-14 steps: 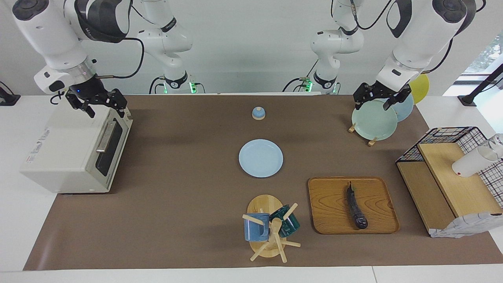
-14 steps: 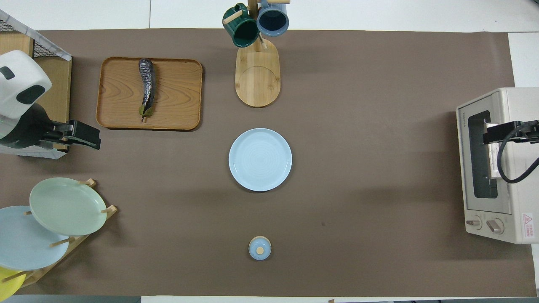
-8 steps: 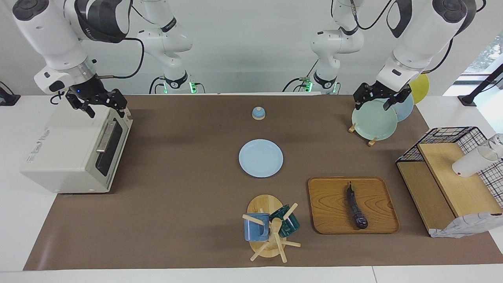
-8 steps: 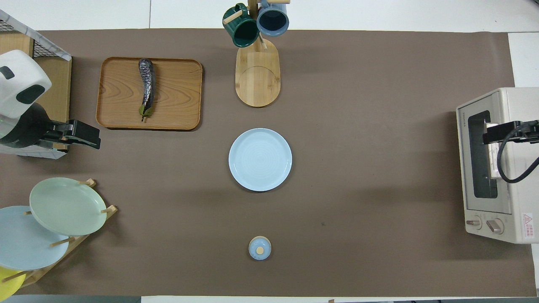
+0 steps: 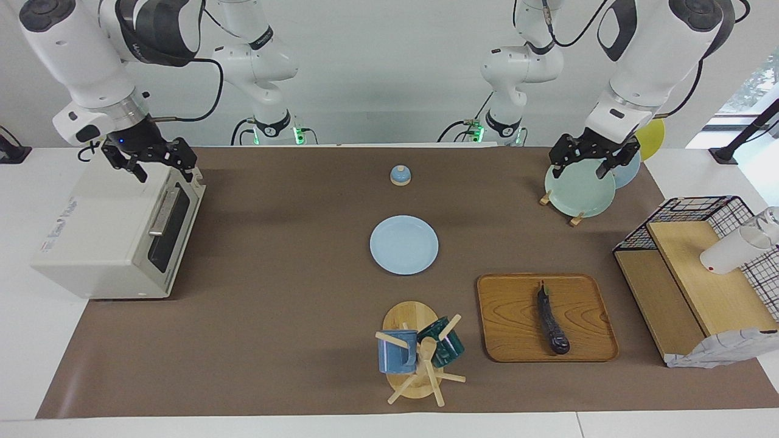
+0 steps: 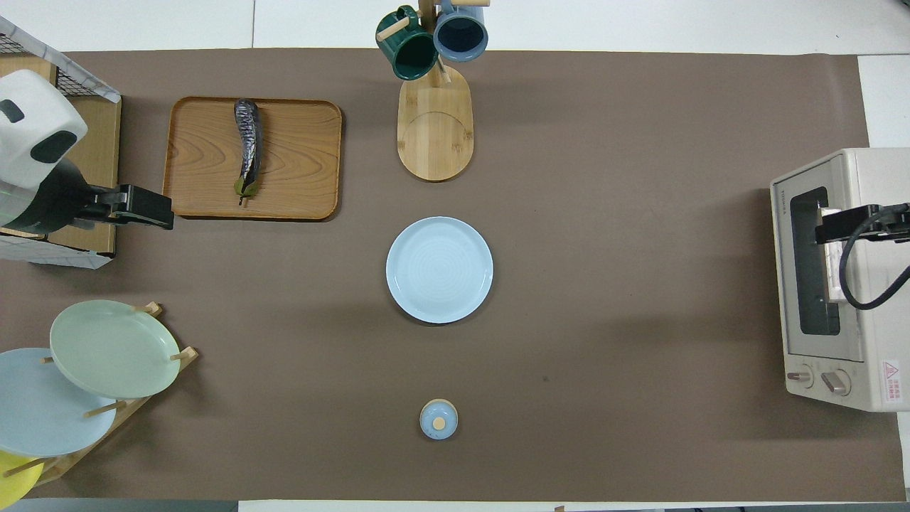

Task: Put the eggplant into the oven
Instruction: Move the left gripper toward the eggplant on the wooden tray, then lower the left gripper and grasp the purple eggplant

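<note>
On the wooden tray (image 5: 505, 316) lies the eggplant (image 5: 551, 322), lengthwise, stem end toward me, fat end away, nothing touching it. Tray sits toward my left arm's end of the table, farther from me than the light blue plate (image 5: 404, 244), which I use as landmark at table centre. Oven (image 5: 109, 237) stands toward my right arm's end from that plate, door shut, glass and silver handle (image 5: 163, 211) facing the plate. My right claw (image 5: 159, 161) hangs over the oven's top edge, just above the door; both fingers show with a gap between, nothing in them. My left claw (image 5: 589, 159) is up in the air toward my left arm's end from the plate, over the pale green plate (image 5: 578, 190) in the dish rack in the facing view; in the overhead view it shows beside the tray's nearer corner. Its fingers are spread apart, holding nothing. Small blue knob-topped lid (image 5: 400, 175) sits nearer to me than the light blue plate. Mug stand (image 5: 414, 350) with a blue mug (image 5: 395, 356) and a dark green mug (image 5: 447, 347) is farther from me than that plate, beside the tray. Wire and wood shelf (image 5: 694, 274) stands at my left arm's end, past the tray from the plate.
</note>
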Tool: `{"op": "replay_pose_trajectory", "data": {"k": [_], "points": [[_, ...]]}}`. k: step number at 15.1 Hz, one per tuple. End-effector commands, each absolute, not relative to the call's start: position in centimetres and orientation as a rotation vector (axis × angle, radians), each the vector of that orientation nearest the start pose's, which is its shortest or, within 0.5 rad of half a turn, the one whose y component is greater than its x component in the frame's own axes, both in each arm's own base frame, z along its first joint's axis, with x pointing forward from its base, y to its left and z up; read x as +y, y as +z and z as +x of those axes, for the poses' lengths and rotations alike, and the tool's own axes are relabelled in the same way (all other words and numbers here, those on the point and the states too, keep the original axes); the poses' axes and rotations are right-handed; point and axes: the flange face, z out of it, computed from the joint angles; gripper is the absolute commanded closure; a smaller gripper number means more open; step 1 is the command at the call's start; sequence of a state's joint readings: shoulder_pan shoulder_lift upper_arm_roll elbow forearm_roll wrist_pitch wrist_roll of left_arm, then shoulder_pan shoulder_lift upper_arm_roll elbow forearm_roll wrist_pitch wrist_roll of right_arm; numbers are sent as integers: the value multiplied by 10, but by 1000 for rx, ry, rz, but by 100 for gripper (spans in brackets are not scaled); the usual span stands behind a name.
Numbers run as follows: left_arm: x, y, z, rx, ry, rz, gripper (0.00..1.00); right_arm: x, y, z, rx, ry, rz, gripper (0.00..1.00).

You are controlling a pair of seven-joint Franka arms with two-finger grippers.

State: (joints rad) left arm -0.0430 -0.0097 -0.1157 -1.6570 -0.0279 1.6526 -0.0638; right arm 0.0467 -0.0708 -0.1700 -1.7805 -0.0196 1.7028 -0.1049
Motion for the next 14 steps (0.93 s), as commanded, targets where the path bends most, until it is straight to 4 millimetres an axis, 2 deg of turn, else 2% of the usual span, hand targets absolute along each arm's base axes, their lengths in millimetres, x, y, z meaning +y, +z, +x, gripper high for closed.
{"op": "replay_pose_trajectory", "data": {"k": [1, 3, 6, 9, 11, 13, 14], "points": [[-91, 569, 572, 132, -36, -3175, 0, -70, 574, 532, 43, 37, -3125, 0], [-95, 535, 606, 145, -11, -3188, 0, -70, 574, 532, 43, 37, -3125, 0], [-98, 471, 652, 163, -13, -3204, 0, -71, 574, 532, 45, 37, -3125, 0], [-97, 416, 681, 225, -68, -3208, 0, -70, 574, 532, 43, 37, -3125, 0], [-100, 388, 706, 269, -89, -3214, 0, -70, 574, 532, 43, 37, -3125, 0], [-99, 362, 718, 337, -123, -3204, 0, -70, 574, 532, 43, 37, -3125, 0], [-99, 356, 721, 363, -153, -3198, 0, -70, 574, 532, 43, 37, -3125, 0]]}}
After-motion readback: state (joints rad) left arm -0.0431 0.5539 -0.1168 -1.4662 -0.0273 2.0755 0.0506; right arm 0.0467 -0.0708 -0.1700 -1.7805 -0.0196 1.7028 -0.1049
